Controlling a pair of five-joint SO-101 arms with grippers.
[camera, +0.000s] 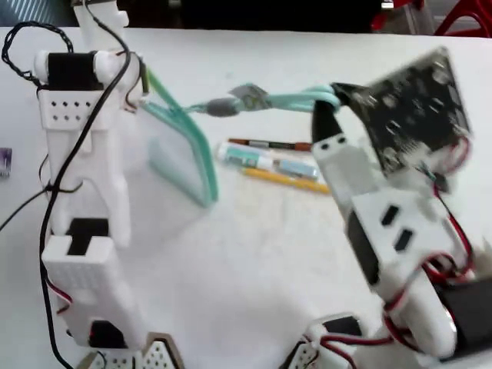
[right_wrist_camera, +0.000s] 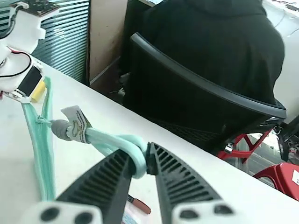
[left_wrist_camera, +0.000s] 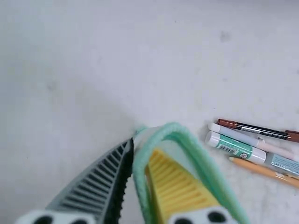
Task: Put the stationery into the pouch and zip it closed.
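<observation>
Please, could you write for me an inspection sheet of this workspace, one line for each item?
Surface: white table.
Job's things: mint pouch held up between the arms; brown pen, white markers and yellow pencil lie together on the table, outside the pouch.
Clutter: small purple thing at the table edge.
Grippers: left pincer shut on the pouch rim; right pincer shut on the strap loop.
Cables: black cable on the left arm; red wires on the right arm.
Surroundings: black chair, red chair.
</observation>
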